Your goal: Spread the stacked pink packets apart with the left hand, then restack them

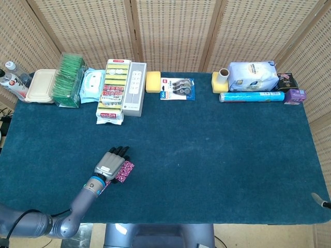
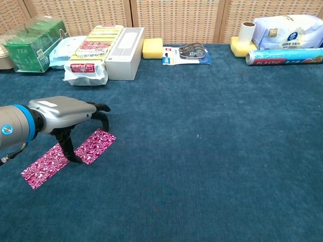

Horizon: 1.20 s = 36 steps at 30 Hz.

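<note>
Two pink patterned packets lie flat on the blue cloth at the front left, side by side. In the chest view the right packet [image 2: 96,145] and the left packet [image 2: 43,167] meet under my left hand [image 2: 64,114]. That hand hovers palm down over them, its fingers [image 2: 102,108] bent downward, and one dark fingertip [image 2: 72,156] presses down where the packets meet. It grips neither packet. The head view shows the left hand [image 1: 109,164] covering most of the packets, with parts of both pink packets [image 1: 125,171] showing. A small grey tip [image 1: 320,200] at the right edge may be my right hand.
Along the far edge stand a green tea box [image 2: 31,44], a wipes pack [image 2: 65,49], sponge packs [image 2: 91,53], a white box [image 2: 124,46], a yellow sponge [image 2: 152,48], a tape pack [image 2: 187,53] and a plastic wrap roll [image 2: 282,56].
</note>
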Motion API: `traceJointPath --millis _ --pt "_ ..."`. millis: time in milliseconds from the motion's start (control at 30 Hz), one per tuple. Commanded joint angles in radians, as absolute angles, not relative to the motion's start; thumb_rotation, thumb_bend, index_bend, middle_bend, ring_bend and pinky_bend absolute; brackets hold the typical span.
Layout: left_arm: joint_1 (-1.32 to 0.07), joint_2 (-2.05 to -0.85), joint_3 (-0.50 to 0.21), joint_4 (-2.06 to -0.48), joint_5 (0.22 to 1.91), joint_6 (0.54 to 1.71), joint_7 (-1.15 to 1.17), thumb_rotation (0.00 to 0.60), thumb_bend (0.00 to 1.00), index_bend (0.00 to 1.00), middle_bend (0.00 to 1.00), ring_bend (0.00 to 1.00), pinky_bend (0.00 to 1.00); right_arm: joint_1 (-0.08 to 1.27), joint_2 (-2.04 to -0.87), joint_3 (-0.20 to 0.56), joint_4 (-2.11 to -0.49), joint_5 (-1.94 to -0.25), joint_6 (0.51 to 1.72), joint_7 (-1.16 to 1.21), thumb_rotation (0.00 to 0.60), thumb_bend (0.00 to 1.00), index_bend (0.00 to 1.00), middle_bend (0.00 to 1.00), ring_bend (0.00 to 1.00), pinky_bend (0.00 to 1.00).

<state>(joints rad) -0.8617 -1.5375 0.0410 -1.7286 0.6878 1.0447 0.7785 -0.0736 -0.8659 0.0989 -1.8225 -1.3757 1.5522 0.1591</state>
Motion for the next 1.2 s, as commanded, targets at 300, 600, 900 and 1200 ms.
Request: traceJointPath --millis 300,600,900,1200 --pt "-0.859 -1.534 0.037 -1.744 0.694 1.051 0.783 0.6 0.17 0.32 0.0 0.0 0.11 -0.074 -0.865 0.099 -1.821 -1.375 1.552 0.164 0.6 0.0 0.08 0.0 0.0 0.0" --pt "-0.841 -1.441 0.046 -1.857 0.787 1.074 0.753 0.6 0.17 0.32 0.0 0.0 0.11 -0.073 -0.864 0.098 -1.823 -1.375 1.547 0.159 0.6 0.0 0.08 0.0 0.0 0.0" --pt "-0.828 -1.391 0.054 -1.895 0.832 1.074 0.734 0.6 0.17 0.32 0.0 0.0 0.11 -0.071 -0.869 0.097 -1.825 -1.375 1.547 0.146 0.6 0.01 0.08 0.0 0.0 0.0" --pt "-0.765 -1.304 0.124 -1.925 0.945 1.073 0.664 0.6 0.17 0.32 0.0 0.0 0.11 -0.069 -0.87 0.096 -1.827 -1.375 1.542 0.141 0.6 0.01 0.08 0.0 0.0 0.0"
